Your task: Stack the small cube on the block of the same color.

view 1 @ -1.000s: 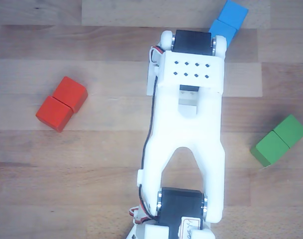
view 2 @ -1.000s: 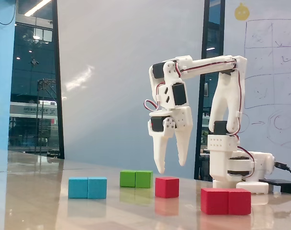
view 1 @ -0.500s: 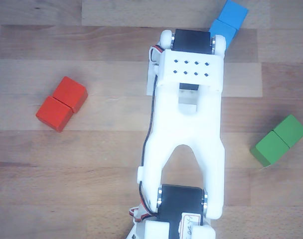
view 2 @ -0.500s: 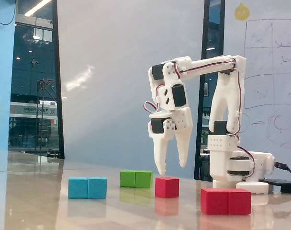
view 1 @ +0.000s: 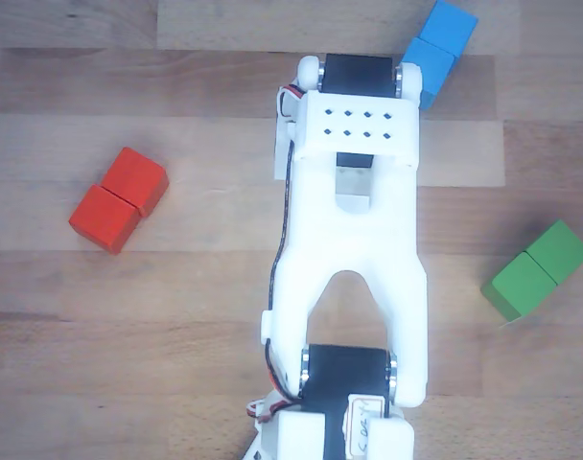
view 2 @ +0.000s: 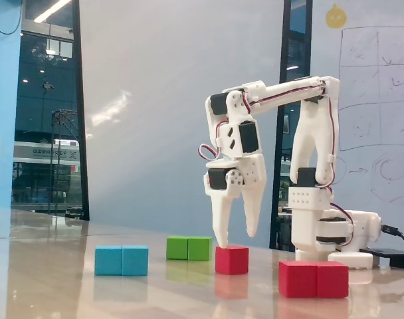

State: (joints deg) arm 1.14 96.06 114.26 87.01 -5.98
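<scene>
Nearest you in the fixed view, the block (view 2: 313,278) lies long axis across the frame; behind it to the left the small cube (view 2: 231,259) sits right under your gripper (view 2: 234,239), jaws spread, one fingertip about at its top. No readable writing.

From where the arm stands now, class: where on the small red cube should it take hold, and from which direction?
Grip the small cube across two opposite upright faces, coming straight down from above. It sits flat on the table, clear of the other blocks, with its top bare. The gripper hangs just above it, jaws open and pointing down, so lowering and closing should likely do.
</scene>
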